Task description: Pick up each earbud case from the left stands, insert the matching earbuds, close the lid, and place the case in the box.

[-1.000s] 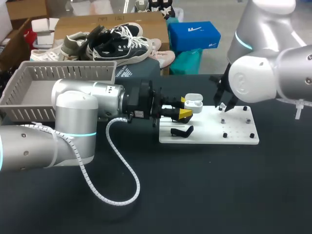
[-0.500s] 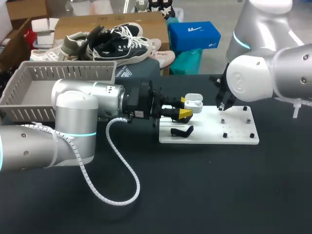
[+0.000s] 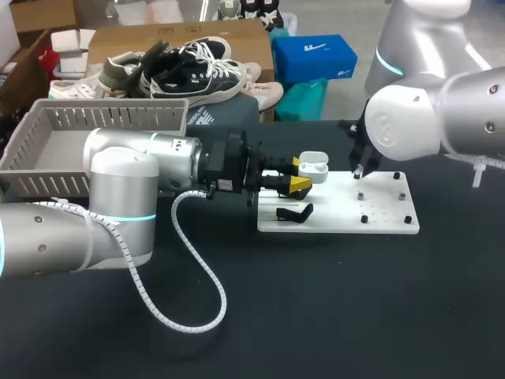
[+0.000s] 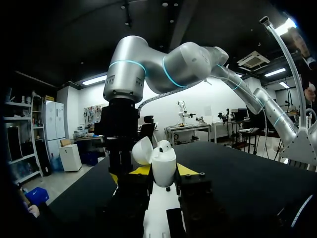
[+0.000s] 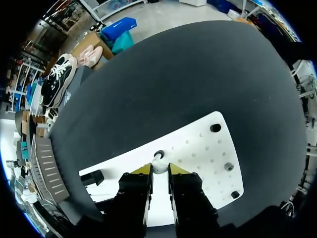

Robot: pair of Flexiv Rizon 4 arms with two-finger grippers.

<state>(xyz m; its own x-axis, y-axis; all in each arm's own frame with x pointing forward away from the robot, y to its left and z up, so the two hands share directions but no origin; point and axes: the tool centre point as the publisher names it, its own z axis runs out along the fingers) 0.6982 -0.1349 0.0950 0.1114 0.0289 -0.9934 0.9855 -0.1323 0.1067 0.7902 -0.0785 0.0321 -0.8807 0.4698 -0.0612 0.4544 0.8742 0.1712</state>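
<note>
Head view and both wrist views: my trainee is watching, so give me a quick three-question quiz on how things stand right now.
1. True or false: the earbud case held in the left pincer has its lid shut.
2. Pick one: the right pincer is above A) the grey basket, B) the white board, C) bare black tabletop.
3. In one word: what small white thing sits between the right pincer's yellow tips?

Key: 1 false, the lid stands open. 2 B. 3 an earbud.
</note>
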